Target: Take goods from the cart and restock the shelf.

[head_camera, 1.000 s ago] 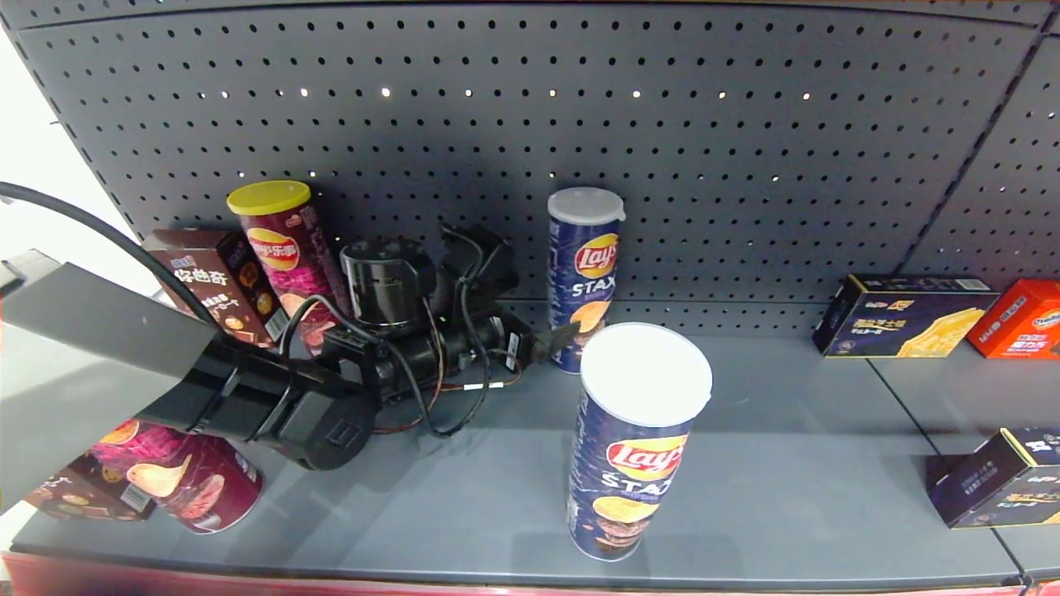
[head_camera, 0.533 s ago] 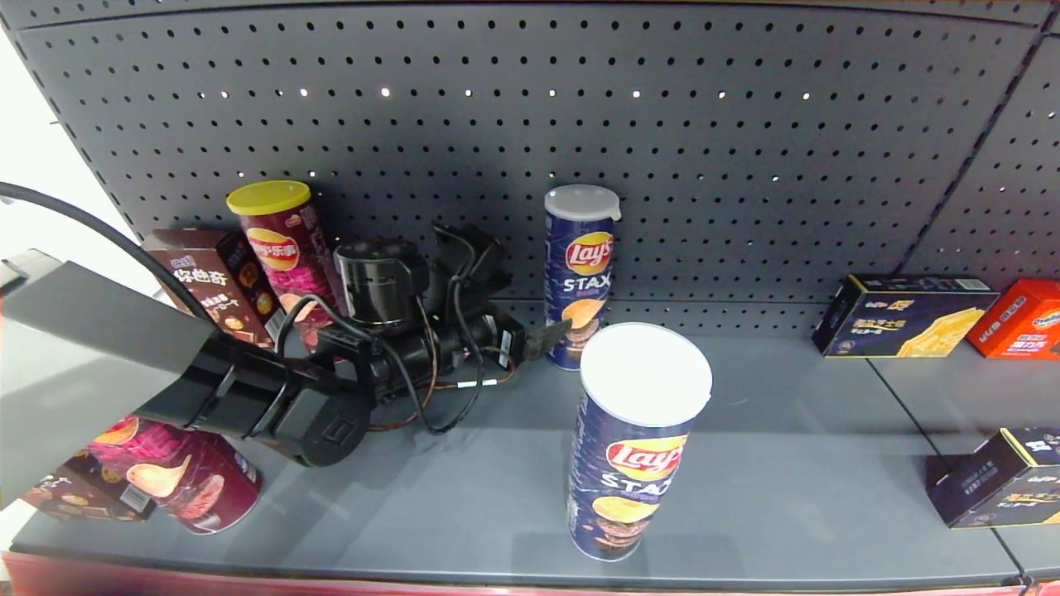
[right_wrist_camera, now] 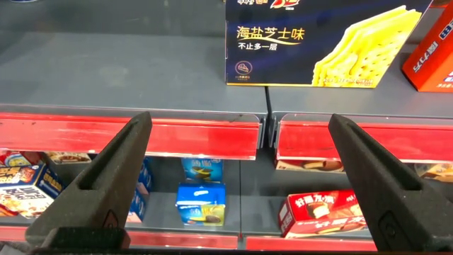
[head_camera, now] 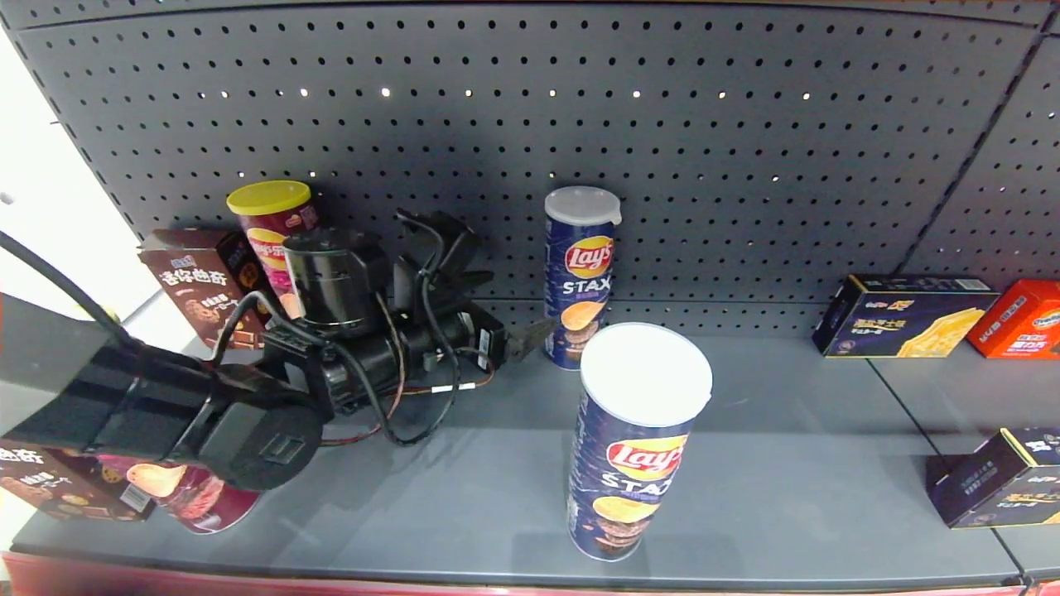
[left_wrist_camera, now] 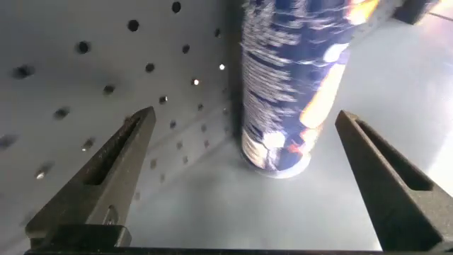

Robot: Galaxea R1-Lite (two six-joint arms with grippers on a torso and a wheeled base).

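**Left gripper and restocked can.** The tall dark-blue cylindrical crisp can with a pale plastic lid [head_camera: 582, 277] [left_wrist_camera: 287, 85] stands upright at the back of the grey metal shelf [head_camera: 787, 463], close against the dark perforated back panel [head_camera: 580, 108]. The left gripper [head_camera: 534, 335] [left_wrist_camera: 244, 117] lies low over the shelf, pointing at the can's lower part. It is released: its jaws are spread wide and hold nothing. In the left wrist view the can stands just beyond the fingertips, between their lines, with clear gaps on both sides.

**Nearby goods.**
- A second dark-blue crisp can with a white lid [head_camera: 633, 447] stands upright nearer the shelf's front edge, forward of the left gripper and well apart from the first can.
- Behind the left arm stand a maroon crisp can with a yellow lid [head_camera: 269, 215] and a brown cardboard biscuit box [head_camera: 195, 273].
- Another maroon can [head_camera: 199, 497] stands upright near the shelf's front edge.
- Beyond the first can from the left gripper lie a dark-blue cracker box with yellow print [head_camera: 907, 314] [right_wrist_camera: 325, 42] and an orange box [head_camera: 1019, 319] [right_wrist_camera: 432, 49].

**Right gripper.** The right gripper [right_wrist_camera: 241, 120] is likewise spread and empty. It faces the shelf's red price rail [right_wrist_camera: 198, 134], with the cracker box above the rail and small packets on a lower shelf below it.
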